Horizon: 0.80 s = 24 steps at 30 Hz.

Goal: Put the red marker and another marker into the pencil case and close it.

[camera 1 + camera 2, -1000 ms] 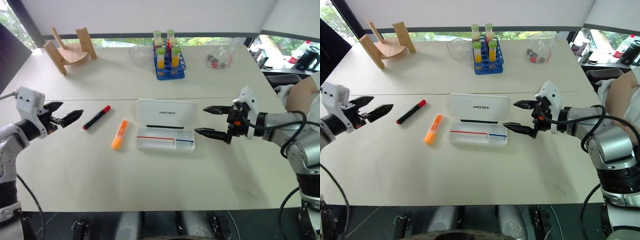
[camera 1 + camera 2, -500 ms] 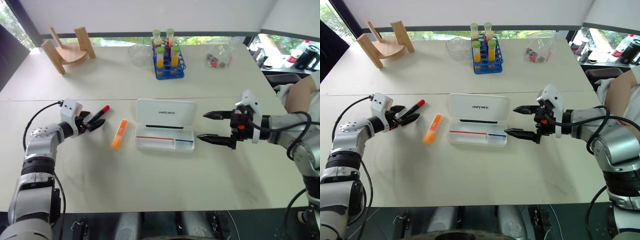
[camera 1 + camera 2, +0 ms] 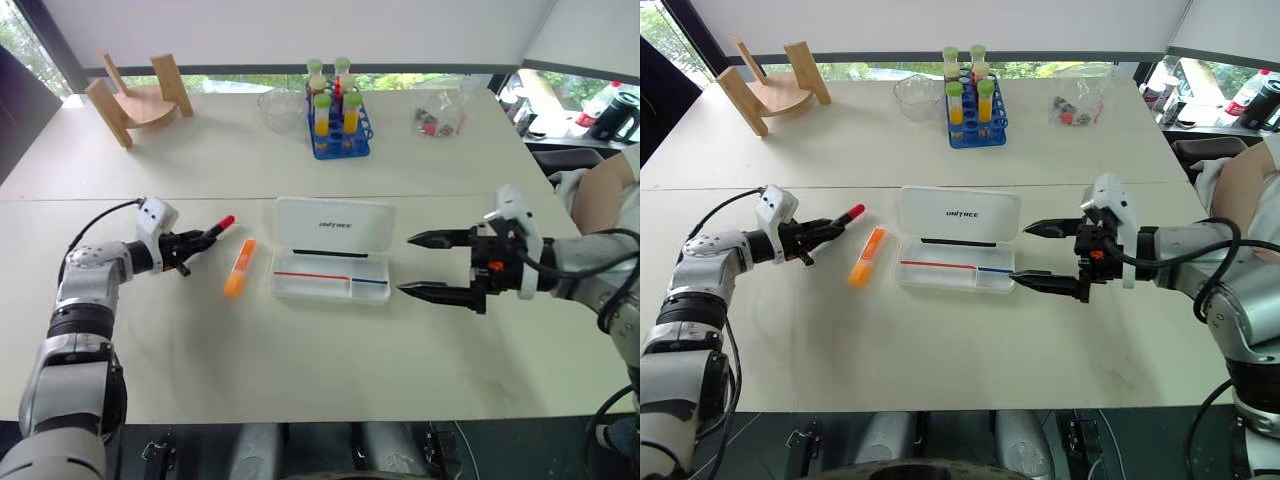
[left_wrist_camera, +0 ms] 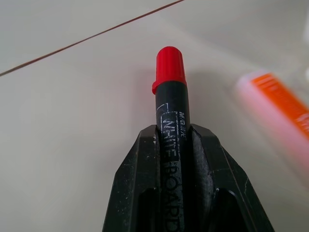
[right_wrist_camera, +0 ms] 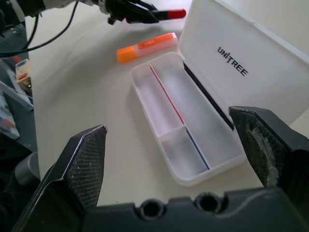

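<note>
My left gripper (image 3: 190, 243) is shut on the black barrel of the red marker (image 3: 222, 224), left of the pencil case. The red cap (image 4: 169, 63) sticks out past the fingertips (image 4: 140, 154) and points towards the case. I cannot tell whether the marker touches the table. The orange marker (image 3: 239, 268) lies flat between the red marker and the case. The white pencil case (image 3: 300, 225) lies open with its lid folded back. A thin red line and a blue line mark the divider in its tray (image 5: 178, 145). My right gripper (image 3: 404, 264) hangs open just right of the case, holding nothing.
At the back of the table stand a blue rack of test tubes (image 3: 338, 120), a glass bowl (image 3: 280, 108), a wooden stand (image 3: 140, 100) and a clear bag of small parts (image 3: 440, 118). A person's arm (image 3: 605, 185) shows at the right edge.
My left gripper moved right to the red marker and shut on its barrel; the marker now points more towards the case. My right gripper drew back slightly from the case, still open.
</note>
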### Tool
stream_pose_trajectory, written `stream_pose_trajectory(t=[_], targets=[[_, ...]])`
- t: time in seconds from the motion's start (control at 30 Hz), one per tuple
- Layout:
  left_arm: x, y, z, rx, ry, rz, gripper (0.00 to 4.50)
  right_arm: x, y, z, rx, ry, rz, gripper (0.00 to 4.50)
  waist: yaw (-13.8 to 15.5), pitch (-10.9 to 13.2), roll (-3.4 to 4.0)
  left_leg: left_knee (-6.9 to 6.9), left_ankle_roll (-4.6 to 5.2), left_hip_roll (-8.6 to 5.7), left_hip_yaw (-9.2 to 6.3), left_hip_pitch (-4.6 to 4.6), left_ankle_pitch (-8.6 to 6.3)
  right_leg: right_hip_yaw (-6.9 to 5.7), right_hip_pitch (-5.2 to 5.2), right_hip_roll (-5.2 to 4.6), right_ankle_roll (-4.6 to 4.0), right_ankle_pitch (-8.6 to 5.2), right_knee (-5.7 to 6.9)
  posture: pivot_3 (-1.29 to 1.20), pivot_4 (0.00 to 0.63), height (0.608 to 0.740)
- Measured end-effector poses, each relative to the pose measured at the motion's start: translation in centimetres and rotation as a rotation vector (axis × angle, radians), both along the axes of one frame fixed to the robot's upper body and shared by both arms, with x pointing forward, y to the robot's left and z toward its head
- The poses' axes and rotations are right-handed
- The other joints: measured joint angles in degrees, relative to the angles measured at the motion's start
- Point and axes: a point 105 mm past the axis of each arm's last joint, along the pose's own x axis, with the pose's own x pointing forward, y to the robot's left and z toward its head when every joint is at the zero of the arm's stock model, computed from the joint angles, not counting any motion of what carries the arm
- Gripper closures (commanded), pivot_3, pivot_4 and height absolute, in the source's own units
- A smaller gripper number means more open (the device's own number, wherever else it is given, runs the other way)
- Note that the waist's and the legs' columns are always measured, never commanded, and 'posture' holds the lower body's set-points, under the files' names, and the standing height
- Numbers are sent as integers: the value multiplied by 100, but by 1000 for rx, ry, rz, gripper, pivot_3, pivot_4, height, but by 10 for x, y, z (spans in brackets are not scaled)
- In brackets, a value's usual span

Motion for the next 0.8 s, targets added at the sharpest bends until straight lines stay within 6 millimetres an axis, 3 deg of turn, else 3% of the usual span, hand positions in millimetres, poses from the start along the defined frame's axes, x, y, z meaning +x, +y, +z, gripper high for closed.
stream_pose_trajectory(t=[0.13, 0.2, 0.27, 0.37, 0.5, 0.63, 0.67, 0.8], targets=[[-28, -57, 66, -5, -112, -355, 4190, 1, -3, 3, -2, -26, -34, 0, 12, -1, 1, 4, -1, -4, 0, -7, 1, -1, -1, -3, 0, 0, -2, 0, 150, 740], [-39, -91, 78, 43, -142, -516, 4190, 0, -3, 3, -5, -34, -44, 0, 20, -3, 7, 5, -1, -9, 3, 2, 1, 0, 9, -4, 0, 0, -3, 0, 150, 740], [-40, -120, 72, 60, -138, -603, 4190, 0, -4, 4, -5, -42, -56, 0, 6, -3, 7, 4, -1, -10, 7, 20, 0, 2, 23, -3, 1, 0, -3, 0, 150, 740], [-32, -150, 42, 120, -88, -652, 4190, 1, -4, 5, -2, -55, -76, 0, -46, -1, 4, 1, 0, -8, 9, 24, 0, 7, 19, 4, 1, 0, -1, 0, 150, 740], [-19, -170, 18, 217, -90, -674, 4190, -1, -5, 4, 1, -63, -96, 0, -34, 0, 3, -7, 1, -4, 6, 20, 0, 8, 10, 12, -1, -1, -2, 0, 150, 740], [-11, -177, 5, 278, -99, -677, 4190, -3, -4, 1, 1, -60, -107, 0, -12, 0, 3, -2, 1, -8, 8, 6, 0, 8, 2, 4, 0, -1, -4, 0, 150, 740], [-10, -177, 2, 288, -95, -678, 3148, -3, -4, 1, 2, -61, -108, 0, -10, 0, 3, -1, 1, -8, 8, 6, 0, 8, 3, 3, 0, -1, -4, 0, 150, 740], [-12, -176, -2, 297, -77, -701, 1228, -3, -4, 2, 4, -67, -120, 0, -8, 0, 3, -1, 1, -8, 7, 6, 0, 7, 3, 4, 0, -1, -3, 0, 150, 740]])
